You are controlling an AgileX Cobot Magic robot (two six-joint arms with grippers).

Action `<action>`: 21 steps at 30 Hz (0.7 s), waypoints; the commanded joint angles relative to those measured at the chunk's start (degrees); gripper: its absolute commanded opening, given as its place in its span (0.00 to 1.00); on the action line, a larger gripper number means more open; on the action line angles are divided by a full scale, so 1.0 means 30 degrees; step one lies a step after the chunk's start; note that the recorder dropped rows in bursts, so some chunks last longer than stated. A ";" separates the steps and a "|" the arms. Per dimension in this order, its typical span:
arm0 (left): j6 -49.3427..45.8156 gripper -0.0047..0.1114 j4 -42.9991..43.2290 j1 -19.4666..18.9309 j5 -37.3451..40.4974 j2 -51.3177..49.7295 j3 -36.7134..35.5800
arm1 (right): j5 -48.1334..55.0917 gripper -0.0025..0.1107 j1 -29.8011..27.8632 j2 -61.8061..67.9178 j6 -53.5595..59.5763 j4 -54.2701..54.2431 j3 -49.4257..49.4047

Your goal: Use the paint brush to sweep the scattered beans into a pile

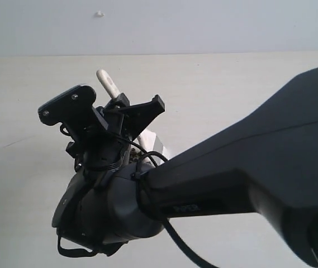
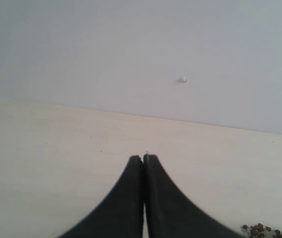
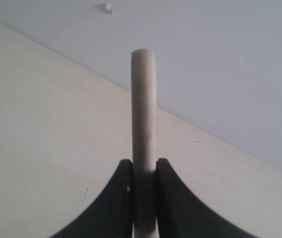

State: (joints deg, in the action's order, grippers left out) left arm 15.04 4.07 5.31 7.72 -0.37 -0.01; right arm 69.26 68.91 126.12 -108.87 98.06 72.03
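Note:
My right gripper [image 3: 143, 166] is shut on the pale wooden handle of the paint brush [image 3: 143, 99], whose rounded end sticks out past the fingertips. In the exterior view this gripper [image 1: 126, 111] reaches across the middle of the table, with the paint brush handle [image 1: 107, 82] rising from it and a whitish part of the brush below. A few reddish-brown beans [image 1: 132, 149] show under the gripper; the arm hides the rest, so I cannot make out a pile. My left gripper [image 2: 143, 157] is shut and empty above bare table, with a small cluster of beans [image 2: 259, 230] off to its side.
The pale table [image 1: 30, 167] meets a grey-white wall [image 1: 203, 28] at the back. My right arm's dark body [image 1: 248, 173] fills the lower right of the exterior view. A small white nub [image 1: 99, 13] sits on the wall.

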 commanded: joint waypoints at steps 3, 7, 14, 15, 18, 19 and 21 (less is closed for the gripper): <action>-0.0019 0.04 -0.0076 -0.0056 -0.0010 0.0123 0.0003 | 0.0234 0.02 0.0138 0.0030 -0.1297 0.0129 0.0112; -0.0019 0.04 -0.0076 -0.0056 -0.0010 0.0123 0.0003 | 0.0234 0.02 0.0138 0.0030 -0.2976 0.0179 0.0112; -0.0019 0.04 -0.0076 -0.0056 -0.0010 0.0123 0.0003 | -0.0174 0.02 0.0138 0.0030 -0.4385 0.0628 0.0112; -0.0019 0.04 -0.0076 -0.0056 -0.0010 0.0123 0.0003 | -0.0225 0.02 0.0138 0.0030 -0.4385 0.0616 0.0112; -0.0019 0.04 -0.0076 -0.0056 -0.0010 0.0123 0.0003 | -0.0224 0.02 0.0138 0.0030 -0.4385 0.0364 0.0410; -0.0019 0.04 -0.0076 -0.0056 -0.0010 0.0123 0.0003 | -0.0224 0.02 0.0138 0.0030 -0.4385 0.0158 0.0625; -0.0019 0.04 -0.0076 -0.0056 -0.0010 0.0123 0.0003 | -0.0224 0.02 0.0138 0.0030 -0.4385 0.0122 0.0983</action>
State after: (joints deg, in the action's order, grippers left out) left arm 15.04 4.07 5.31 7.72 -0.37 -0.01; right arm 68.91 69.26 126.37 -121.07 98.51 73.54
